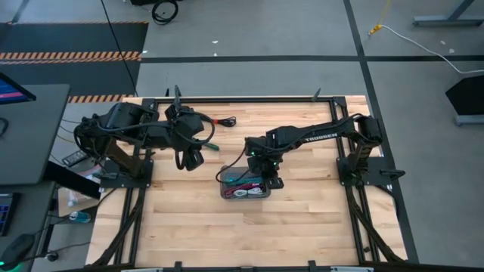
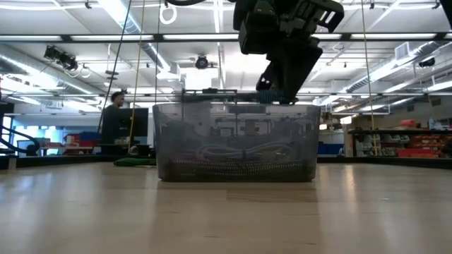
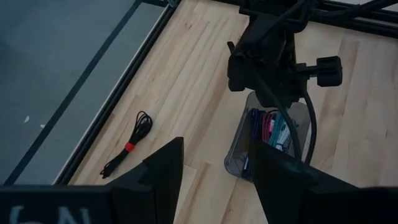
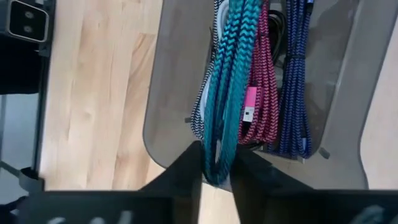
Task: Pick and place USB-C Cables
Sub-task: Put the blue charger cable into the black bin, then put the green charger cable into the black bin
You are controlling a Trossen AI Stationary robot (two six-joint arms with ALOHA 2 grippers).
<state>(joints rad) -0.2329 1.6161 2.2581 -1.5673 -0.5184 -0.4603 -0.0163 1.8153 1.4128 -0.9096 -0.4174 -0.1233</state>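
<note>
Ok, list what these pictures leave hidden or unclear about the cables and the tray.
- Right gripper, holding the teal cable over the tray: the cable's lower end is cut off by the picture edge in the right wrist view.
- Cables low in the tray: blurred by the translucent wall in the low view; hidden under the right arm in the high view.
- Black-red cable: connectors too small, left wrist view.

The right gripper hangs directly above the tray, a cable pinched between its fingers and dangling into it; more cables lie inside below. The left gripper waits well off to its side, another cable on the table beyond
</note>
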